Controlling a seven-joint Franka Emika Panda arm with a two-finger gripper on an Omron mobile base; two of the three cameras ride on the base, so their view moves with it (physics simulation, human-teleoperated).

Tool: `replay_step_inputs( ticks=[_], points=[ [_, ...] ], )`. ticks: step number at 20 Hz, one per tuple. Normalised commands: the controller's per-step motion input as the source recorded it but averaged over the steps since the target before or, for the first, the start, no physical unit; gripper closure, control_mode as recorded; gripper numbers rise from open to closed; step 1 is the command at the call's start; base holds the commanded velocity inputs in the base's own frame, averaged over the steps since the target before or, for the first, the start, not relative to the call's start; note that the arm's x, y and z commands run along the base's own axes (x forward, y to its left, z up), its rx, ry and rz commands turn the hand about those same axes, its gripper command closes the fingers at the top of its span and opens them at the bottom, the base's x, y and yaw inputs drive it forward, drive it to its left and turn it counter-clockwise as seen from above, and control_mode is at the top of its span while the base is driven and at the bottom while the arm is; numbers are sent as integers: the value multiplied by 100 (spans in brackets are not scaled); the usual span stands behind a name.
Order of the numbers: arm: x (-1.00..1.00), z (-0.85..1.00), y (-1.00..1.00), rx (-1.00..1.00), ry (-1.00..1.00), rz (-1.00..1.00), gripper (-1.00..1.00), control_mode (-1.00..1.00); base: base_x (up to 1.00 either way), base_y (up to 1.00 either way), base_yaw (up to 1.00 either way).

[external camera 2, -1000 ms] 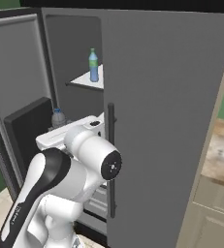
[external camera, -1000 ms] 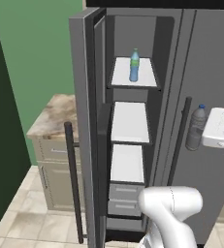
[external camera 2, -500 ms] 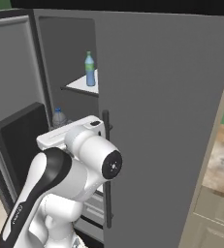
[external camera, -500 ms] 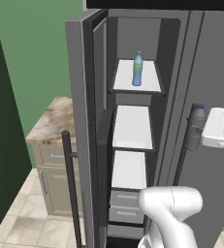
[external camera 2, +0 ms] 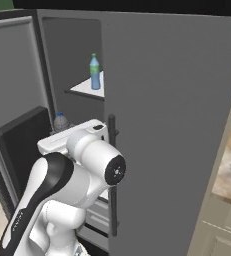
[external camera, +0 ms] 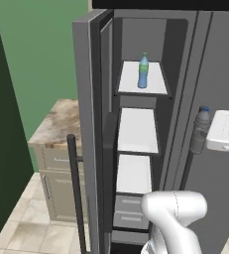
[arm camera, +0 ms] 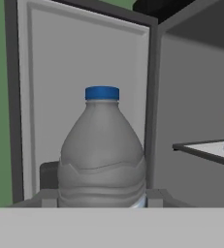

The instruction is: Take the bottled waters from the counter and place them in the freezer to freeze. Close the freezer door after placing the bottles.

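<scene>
The gripper (external camera: pixel 205 134) holds the grey bottle (external camera: pixel 200 130), seemingly now nearer the open freezer (external camera: pixel 136 129); the green-capped bottle (external camera: pixel 143 71) stands on the top shelf's front edge.

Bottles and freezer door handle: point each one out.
Green-capped bottle (external camera: pixel 143 72), left base view, mid-body.
Grey blue-capped bottle (arm camera: pixel 103 155), hand view, shoulder.
Freezer door handle (external camera: pixel 76 193), left base view, middle of the bar.

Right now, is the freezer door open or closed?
Open. The freezer door is swung out, showing white shelves and a light blue bottle standing on the top one.
</scene>
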Motion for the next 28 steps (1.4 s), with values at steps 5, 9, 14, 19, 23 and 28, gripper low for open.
replay_step_inputs(
  ticks=[5,9,14,19,23,28],
  points=[
    [0,0,0,0,0,0,100,100,23,27,0],
    [0,0,0,0,0,0,100,100,34,24,0],
    [0,0,0,0,0,0,100,100,35,25,0],
    [0,0,0,0,0,0,100,100,21,16,0],
    [0,0,0,0,0,0,100,100,16,14,0],
    [1,0,5,0,0,-1,100,-100,6,11,0]
  ],
)
